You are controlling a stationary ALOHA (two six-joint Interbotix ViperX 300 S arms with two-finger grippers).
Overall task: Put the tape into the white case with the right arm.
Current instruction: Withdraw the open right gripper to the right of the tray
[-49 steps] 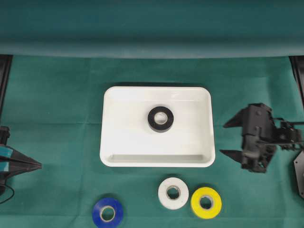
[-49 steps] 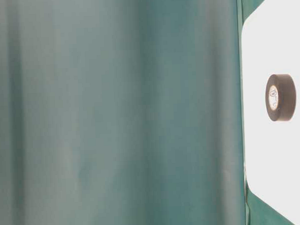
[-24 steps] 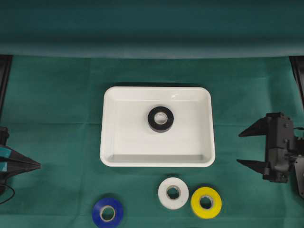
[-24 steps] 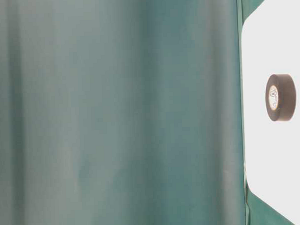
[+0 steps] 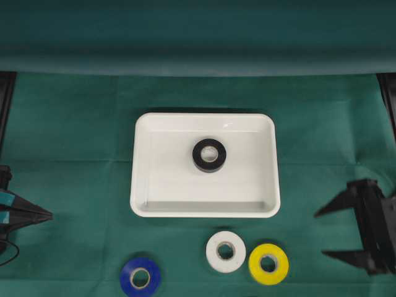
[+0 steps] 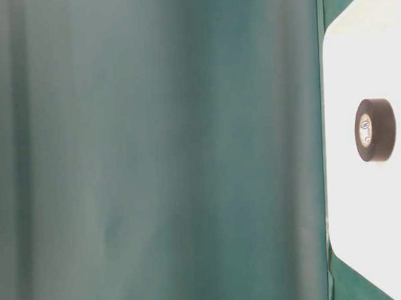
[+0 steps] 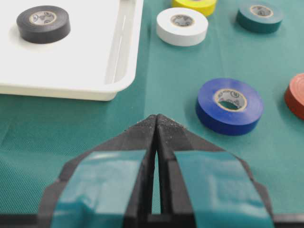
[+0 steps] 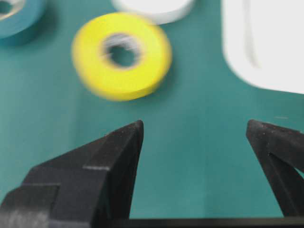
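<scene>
Status: black tape (image 5: pixel 209 154) is lying inside white case (image 5: pixel 205 165) | Change: your right gripper (image 5: pixel 323 234) is retreating to the counter (image 5: pixel 74 136) edge, jaws spread empty | Left gripper (image 7: pixel 156 119) jaws closed | Placement looking complete.

A green cloth (image 5: pixel 74 136) is covering my table. The white case (image 5: pixel 148 185) is lying on it; in front of the case, white (image 5: pixel 226 251), yellow (image 5: pixel 268 263) and blue (image 5: pixel 140 278) rolls are sitting apart.
</scene>
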